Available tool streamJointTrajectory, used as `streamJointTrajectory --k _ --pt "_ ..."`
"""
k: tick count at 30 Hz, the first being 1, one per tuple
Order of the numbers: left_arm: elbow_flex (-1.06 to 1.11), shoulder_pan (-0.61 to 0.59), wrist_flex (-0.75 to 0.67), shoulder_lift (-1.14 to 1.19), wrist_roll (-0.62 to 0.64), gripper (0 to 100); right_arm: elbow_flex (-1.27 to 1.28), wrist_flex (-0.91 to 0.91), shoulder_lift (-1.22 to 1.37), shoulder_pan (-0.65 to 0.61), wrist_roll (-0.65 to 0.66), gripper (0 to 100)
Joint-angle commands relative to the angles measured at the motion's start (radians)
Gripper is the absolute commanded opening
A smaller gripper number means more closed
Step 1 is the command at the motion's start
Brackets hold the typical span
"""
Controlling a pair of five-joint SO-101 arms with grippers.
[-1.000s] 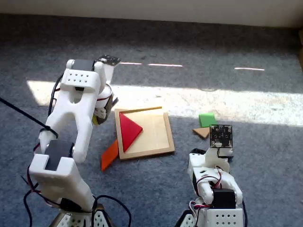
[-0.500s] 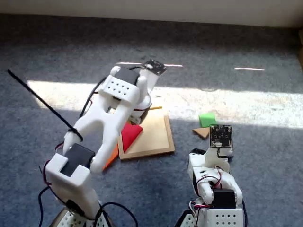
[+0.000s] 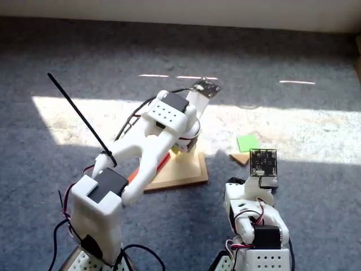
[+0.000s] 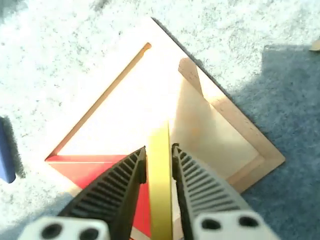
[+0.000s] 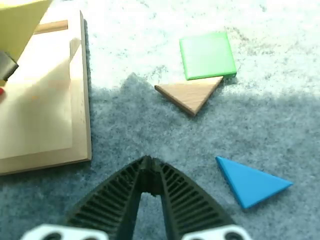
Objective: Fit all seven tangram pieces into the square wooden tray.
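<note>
The square wooden tray (image 4: 225, 120) lies under my left gripper (image 4: 159, 162), which is opening around a yellow piece (image 4: 160, 190) on edge above the tray's floor. A red triangle (image 4: 95, 167) lies flat in one corner of the tray. In the high view the left arm reaches over the tray (image 3: 194, 175), hiding most of it. My right gripper (image 5: 150, 181) is shut on nothing, low over the carpet. Ahead of it lie a green square (image 5: 207, 55), a plain wooden triangle (image 5: 192, 95) and a blue triangle (image 5: 252, 182). The yellow piece (image 5: 20, 20) also hangs above the tray (image 5: 82, 100).
An orange piece (image 3: 133, 175) peeks out beside the tray under the left arm. A dark blue piece (image 4: 5, 150) lies on the carpet off one tray edge. The green square (image 3: 247, 141) and wooden triangle (image 3: 241, 158) lie on the grey carpet right of the tray.
The left arm has swung right, from beside the tray's left edge to over the tray, carrying the yellow piece. The right arm has kept still.
</note>
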Motion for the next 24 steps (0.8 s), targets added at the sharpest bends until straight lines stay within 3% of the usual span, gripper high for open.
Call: streamJointTrajectory --k 1,8,24 --pt "-0.015 0.01 -0.021 -0.012 0.057 17 0.153 -0.004 -0.004 0.012 0.008 0.6" --pt "0.022 0.004 -0.091 -0.012 0.063 17 0.153 -0.004 -0.004 0.012 0.008 0.6" --pt "-0.061 -0.206 -0.074 -0.022 0.068 18 0.153 -0.004 -0.004 0.012 0.008 0.6"
